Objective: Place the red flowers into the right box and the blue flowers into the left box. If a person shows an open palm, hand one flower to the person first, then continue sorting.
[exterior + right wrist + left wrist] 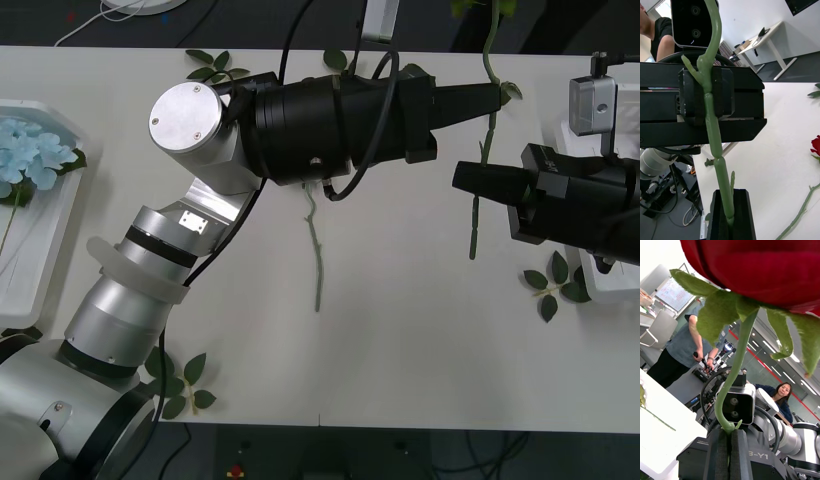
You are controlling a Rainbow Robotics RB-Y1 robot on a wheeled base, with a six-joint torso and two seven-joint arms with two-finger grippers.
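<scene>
One red flower hangs upright over the right half of the table, its stem (474, 225) held by both arms. My left gripper (490, 100) reaches across from the left and is shut on the upper stem. Just below it, my right gripper (462, 178) is shut on the same stem (715, 142). The deep-red head (763, 273) sits high above the left gripper (729, 450). A second red flower (816, 148) lies on the table, its stem (318, 260) reaching under the left arm. Blue flowers (30, 155) lie in the left box (40, 290). The right box (597, 290) is mostly hidden by the right arm.
Loose green leaf sprigs lie near the right box (555, 280), at the front left (185, 385) and along the far edge (215, 68). The left arm's bulk spans the middle of the table. People stand in the room behind, away from the table.
</scene>
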